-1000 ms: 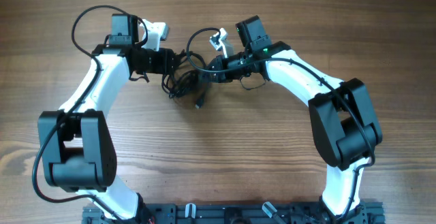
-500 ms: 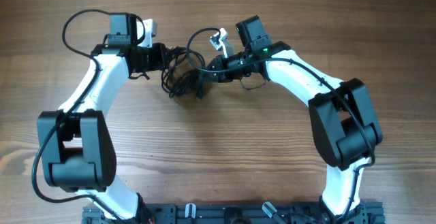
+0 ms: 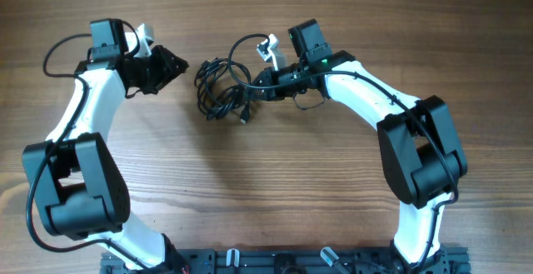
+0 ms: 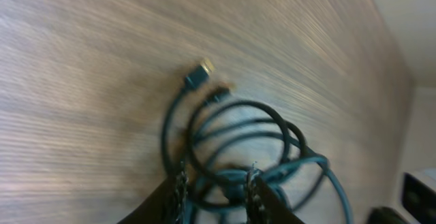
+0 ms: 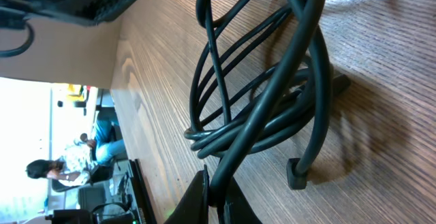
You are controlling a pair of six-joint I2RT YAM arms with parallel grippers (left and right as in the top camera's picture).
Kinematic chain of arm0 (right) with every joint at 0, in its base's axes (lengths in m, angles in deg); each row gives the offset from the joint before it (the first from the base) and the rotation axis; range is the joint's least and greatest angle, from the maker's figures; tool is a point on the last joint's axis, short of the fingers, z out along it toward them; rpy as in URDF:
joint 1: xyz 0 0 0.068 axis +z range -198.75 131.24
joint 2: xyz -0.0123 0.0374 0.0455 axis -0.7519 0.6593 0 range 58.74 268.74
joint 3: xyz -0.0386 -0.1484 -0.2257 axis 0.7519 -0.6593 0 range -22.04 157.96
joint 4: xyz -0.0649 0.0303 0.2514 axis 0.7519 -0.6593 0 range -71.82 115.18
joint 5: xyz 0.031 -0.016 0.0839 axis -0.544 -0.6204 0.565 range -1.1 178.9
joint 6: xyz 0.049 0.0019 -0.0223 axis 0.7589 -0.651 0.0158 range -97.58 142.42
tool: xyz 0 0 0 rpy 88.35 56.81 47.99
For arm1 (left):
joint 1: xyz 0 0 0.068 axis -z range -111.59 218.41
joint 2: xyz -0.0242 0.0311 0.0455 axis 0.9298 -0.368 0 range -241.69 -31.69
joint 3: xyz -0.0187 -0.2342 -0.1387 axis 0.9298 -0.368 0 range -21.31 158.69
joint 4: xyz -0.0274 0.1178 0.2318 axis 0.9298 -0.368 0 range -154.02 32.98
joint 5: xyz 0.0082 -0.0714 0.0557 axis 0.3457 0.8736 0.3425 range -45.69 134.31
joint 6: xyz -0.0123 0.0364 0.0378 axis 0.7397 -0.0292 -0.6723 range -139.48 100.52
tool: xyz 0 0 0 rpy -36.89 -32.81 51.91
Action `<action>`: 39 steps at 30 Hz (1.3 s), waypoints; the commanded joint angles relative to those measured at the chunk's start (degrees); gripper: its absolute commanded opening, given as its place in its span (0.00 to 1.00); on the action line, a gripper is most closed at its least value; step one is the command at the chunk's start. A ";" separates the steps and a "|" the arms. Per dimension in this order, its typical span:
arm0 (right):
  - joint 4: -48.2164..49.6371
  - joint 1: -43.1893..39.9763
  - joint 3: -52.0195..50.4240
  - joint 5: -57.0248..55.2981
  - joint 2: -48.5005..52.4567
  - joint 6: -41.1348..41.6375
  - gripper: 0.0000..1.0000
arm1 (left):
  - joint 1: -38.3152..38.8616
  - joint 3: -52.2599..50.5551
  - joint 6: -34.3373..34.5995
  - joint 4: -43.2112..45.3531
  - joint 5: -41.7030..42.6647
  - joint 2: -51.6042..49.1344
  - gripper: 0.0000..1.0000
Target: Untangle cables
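so, cables [image 3: 218,89] tight between right fingers [image 5: 196,203], well apart from left fingers [image 4: 178,191] (parted, empty)

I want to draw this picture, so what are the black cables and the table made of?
The cables look like cord coated in rubber or plastic: smooth, black and a little shiny, bending into loose loops. One plug has a gold-coloured tip, probably metal. The table looks like wood or a wood-look surface, matte brown with long grain lines. The pictures cannot show which.
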 commanded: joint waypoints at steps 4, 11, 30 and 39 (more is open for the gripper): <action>0.35 0.48 -0.35 -1.14 0.81 -1.22 0.04 | 2.86 -0.11 12.79 3.19 14.34 2.12 0.39; 0.35 0.48 -0.35 -1.11 0.81 -1.27 0.04 | 8.20 -0.11 21.99 2.16 2.82 1.53 0.15; 0.11 1.73 -0.37 -0.94 0.81 -4.26 0.04 | 20.39 -0.11 30.93 10.58 -21.64 0.11 0.42; 0.37 1.77 -0.35 -0.94 0.81 -4.22 0.04 | 20.68 -0.11 30.91 10.73 -23.74 -1.27 0.41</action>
